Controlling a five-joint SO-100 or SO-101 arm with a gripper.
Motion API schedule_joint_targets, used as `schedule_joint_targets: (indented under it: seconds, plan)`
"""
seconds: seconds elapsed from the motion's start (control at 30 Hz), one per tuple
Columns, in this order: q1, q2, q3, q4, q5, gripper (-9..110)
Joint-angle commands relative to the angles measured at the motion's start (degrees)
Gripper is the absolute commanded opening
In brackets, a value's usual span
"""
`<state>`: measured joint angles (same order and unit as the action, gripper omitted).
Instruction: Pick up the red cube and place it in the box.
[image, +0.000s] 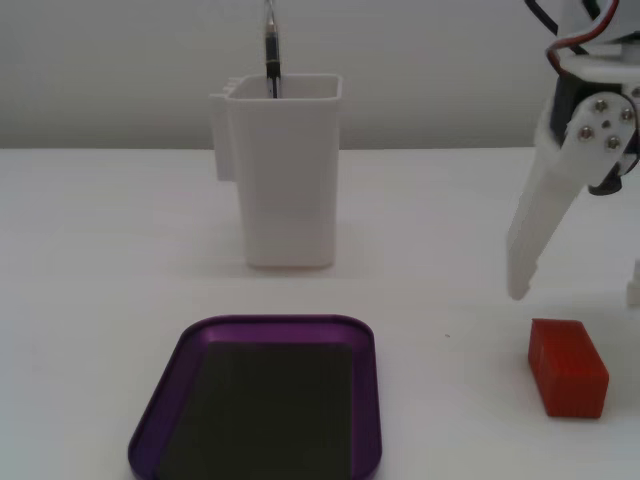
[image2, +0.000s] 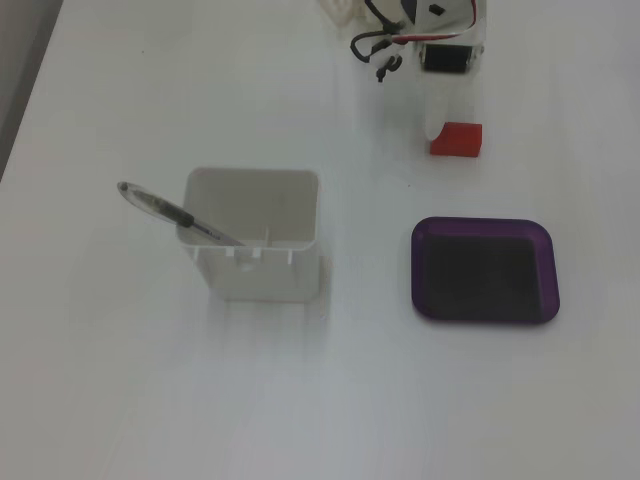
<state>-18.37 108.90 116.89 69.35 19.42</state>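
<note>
The red cube (image: 568, 367) lies on the white table at the right, also seen in a fixed view from above (image2: 457, 139). My gripper (image: 577, 292) hangs just behind and above it, pointing down, with one white finger (image: 522, 250) left of the cube and the other barely showing at the right frame edge. The jaws stand apart and hold nothing. From above, the gripper (image2: 457, 122) sits at the cube's far side, mostly hidden under the arm. The box (image: 270, 323) is a shallow purple tray (image2: 484, 225) with a dark floor, empty, left of the cube.
A tall white plastic container (image: 285, 180) with a pen (image: 271, 50) in it stands behind the tray; from above, the container (image2: 255, 245) and its pen (image2: 170, 212) are left of the tray. The arm's base and cables (image2: 420, 40) sit at the top.
</note>
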Motion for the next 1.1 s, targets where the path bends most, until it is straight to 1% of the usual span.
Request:
schedule_joint_targets:
  seconds: [0.0,0.5,0.87,1.07]
  plan:
    - [-0.62,0.18,-0.35,-0.97,0.35,22]
    - [-0.62,-0.18,0.79,-8.70,0.26,22]
    - [-0.79,-8.88,0.09,-9.40,0.44,22]
    - [-6.77,-10.55,-0.18,-9.58,1.85,22]
